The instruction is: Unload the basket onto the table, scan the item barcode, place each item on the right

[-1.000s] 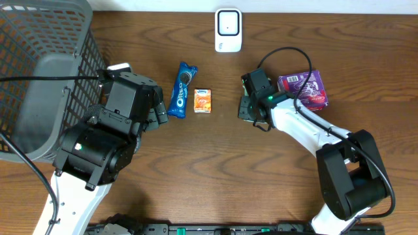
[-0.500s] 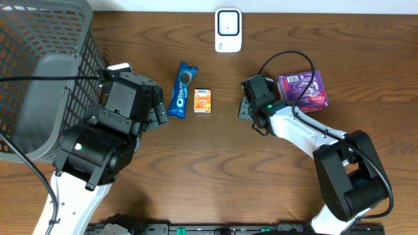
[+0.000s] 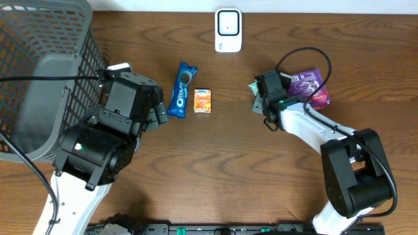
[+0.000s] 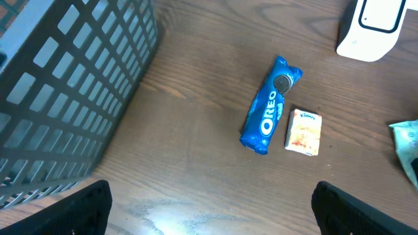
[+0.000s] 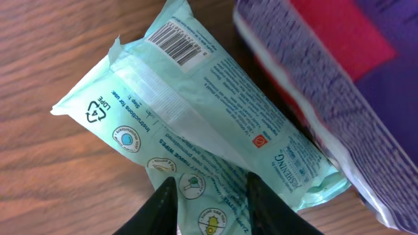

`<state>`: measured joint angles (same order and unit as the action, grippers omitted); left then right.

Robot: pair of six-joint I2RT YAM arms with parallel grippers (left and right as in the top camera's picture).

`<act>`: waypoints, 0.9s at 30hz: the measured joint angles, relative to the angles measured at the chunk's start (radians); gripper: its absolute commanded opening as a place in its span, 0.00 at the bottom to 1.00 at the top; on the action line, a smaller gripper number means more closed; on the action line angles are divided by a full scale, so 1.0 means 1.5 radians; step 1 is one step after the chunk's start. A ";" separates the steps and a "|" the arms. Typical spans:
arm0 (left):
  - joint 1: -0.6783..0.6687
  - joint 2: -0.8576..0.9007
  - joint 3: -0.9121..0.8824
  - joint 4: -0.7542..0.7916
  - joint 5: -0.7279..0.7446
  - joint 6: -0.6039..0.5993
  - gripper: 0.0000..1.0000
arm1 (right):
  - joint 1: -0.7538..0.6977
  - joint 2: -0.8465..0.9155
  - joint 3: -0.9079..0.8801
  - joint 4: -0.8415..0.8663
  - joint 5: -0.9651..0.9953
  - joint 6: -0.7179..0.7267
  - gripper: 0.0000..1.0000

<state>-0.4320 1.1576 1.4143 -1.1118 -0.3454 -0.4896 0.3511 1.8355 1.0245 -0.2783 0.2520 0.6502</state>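
The desk point(image 3: 222, 156) is brown wood-grain laminate. A grey plastic mesh basket point(image 3: 39, 32) stands at its left end. A white rectangular scanner unit point(image 3: 228, 30) sits at the far edge, near the centre. A blue Oreo biscuit packet point(image 3: 182, 89) lies flat in front of the scanner unit, slightly to its left. A small orange-and-white carton point(image 3: 202, 101) lies just beside that packet, on its right. Further right lies a pale green soft plastic wipes pack point(image 5: 196, 117), its barcode label facing up. A purple-and-red packet point(image 3: 313, 88) lies against its right side; overlap cannot be determined.
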 measured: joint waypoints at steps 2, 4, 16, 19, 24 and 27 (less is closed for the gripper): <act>0.000 0.000 0.000 0.000 0.000 0.000 0.98 | -0.007 0.000 0.000 0.004 -0.001 -0.004 0.33; 0.000 0.000 0.000 0.000 0.000 0.000 0.98 | -0.010 0.000 0.000 0.005 -0.003 -0.008 0.32; 0.000 0.000 0.000 0.000 0.000 0.000 0.98 | -0.009 0.000 0.000 0.003 -0.004 0.080 0.15; 0.000 0.000 0.000 0.000 0.000 0.000 0.98 | -0.009 0.000 0.000 0.003 0.007 0.122 0.17; 0.000 0.000 0.000 0.000 0.000 0.000 0.98 | -0.009 0.000 0.000 -0.010 0.040 0.154 0.18; 0.000 0.000 0.000 0.000 0.000 0.000 0.98 | -0.009 0.000 0.000 -0.028 0.059 0.161 0.15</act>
<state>-0.4320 1.1576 1.4143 -1.1114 -0.3454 -0.4896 0.3370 1.8355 1.0241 -0.3210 0.3405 0.8921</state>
